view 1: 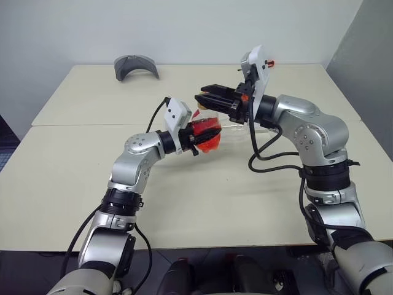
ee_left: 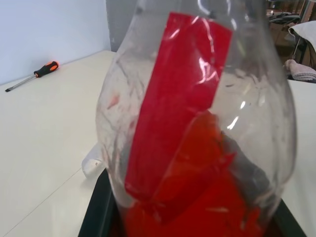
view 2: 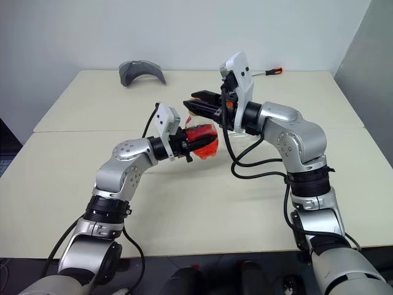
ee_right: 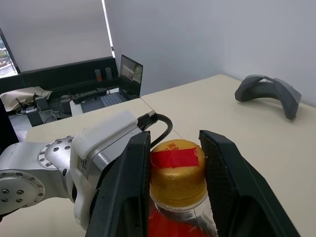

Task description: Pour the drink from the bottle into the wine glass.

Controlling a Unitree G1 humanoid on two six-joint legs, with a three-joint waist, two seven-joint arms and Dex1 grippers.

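Bottle (view 2: 201, 140) position: held above the near table (view 2: 202, 215), in front of the robot's chest line, clear of the table surface. The left gripper (view 2: 195, 142) is clamped on the rounded body of the bottle, which is held about upright. In the left wrist view the clear plastic wall, the red label (ee_left: 177, 103) and the drink (ee_left: 197, 197) pooled in the lower part of the body sit directly between the black fingers (ee_left: 96, 207).

The cap (ee_right: 177, 173), yellow with a red strip across its top, is still on the neck. The right gripper (ee_right: 175, 173) straddles this cap from the robot's right. One black finger (ee_right: 127, 192) lies against one side of the cap; the opposite finger stands just beside the other side. Whether both fingers press on the cap cannot be told from the views.

The wine glass (view 1: 236, 131) lies on its side on the table just behind the bottle and below the right gripper; only faint clear outlines of it are visible, and its contents cannot be determined.

Further back, a seam separates the near table from a second table (view 1: 184, 80). A grey curved object (view 1: 136, 66) lies on the far-left part of that table. An orange-and-black screwdriver (view 2: 273, 71) lies near the far edge, behind the right wrist.
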